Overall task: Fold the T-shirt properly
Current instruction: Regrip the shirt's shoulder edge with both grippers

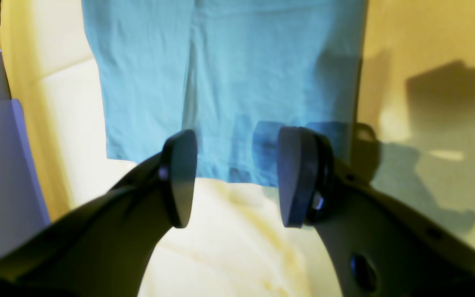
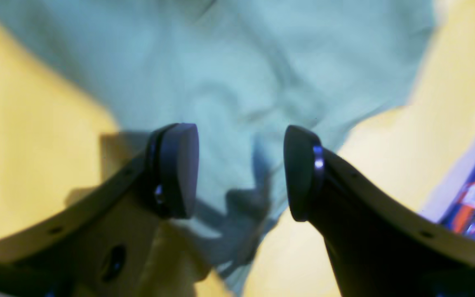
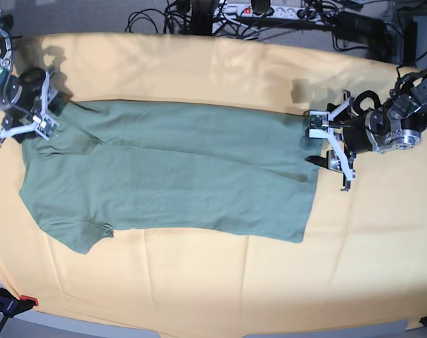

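T-shirt (image 3: 178, 169), plain sage-green, short-sleeved, thin soft fabric, spread flat across the middle of the base view on a large yellow-orange cloth (image 3: 220, 282); collar end toward the left edge, hem toward the right, one sleeve pointing to the lower left, a long lengthwise fold along the upper part. Faintly wrinkled throughout. Left gripper (image 3: 333, 146), dark fingers on a silver wrist, at the right of the base view, right at the hem's upper corner; jaws spread wide, nothing between them. In the left wrist view, same gripper (image 1: 237, 177) poised over the hem edge of the T-shirt (image 1: 221, 82), fabric showing in the gap but not pinched. Right gripper (image 3: 34, 116) at the upper left of the base view, over the shoulder by the collar; jaws likewise well apart, nothing held. In the right wrist view, that gripper (image 2: 241, 169) straddling rumpled cloth of the T-shirt (image 2: 229, 70), image blurred, contact impossible to tell. Tangle of black cables and a white power strip (image 3: 262, 10) along the top edge.
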Controlling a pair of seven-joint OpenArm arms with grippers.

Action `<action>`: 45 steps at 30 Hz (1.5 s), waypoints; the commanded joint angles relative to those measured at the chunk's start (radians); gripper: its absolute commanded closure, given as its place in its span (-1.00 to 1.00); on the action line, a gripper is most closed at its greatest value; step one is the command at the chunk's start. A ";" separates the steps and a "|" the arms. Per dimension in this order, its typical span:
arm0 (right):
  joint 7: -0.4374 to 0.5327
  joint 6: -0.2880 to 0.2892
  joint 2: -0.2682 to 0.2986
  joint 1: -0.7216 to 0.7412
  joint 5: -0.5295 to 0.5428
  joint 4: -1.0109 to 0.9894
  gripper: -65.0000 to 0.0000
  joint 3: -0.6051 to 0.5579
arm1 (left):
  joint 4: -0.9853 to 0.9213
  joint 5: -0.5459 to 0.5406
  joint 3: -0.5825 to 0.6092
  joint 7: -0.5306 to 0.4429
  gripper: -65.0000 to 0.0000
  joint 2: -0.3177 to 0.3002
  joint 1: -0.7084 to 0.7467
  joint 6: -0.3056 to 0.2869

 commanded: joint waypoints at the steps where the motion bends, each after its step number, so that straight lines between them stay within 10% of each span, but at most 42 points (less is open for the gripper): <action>1: 0.011 0.002 0.022 -0.009 -0.003 0.013 -0.05 0.011 | 0.010 -0.006 -0.010 -0.015 0.02 -0.019 -0.019 0.011; 18: 0.019 -0.092 0.031 -0.089 -0.132 0.012 -0.06 0.108 | 0.010 -0.051 -0.010 -0.022 0.02 -0.016 -0.019 0.003; 31: -0.124 0.123 0.121 -0.193 0.264 0.013 -0.06 0.282 | 0.010 -0.051 -0.010 -0.022 0.03 -0.017 -0.019 -0.121; 45: 0.160 0.019 0.113 -0.271 0.079 -0.077 -0.06 0.278 | 0.010 -0.051 -0.010 -0.025 0.03 -0.017 -0.019 -0.210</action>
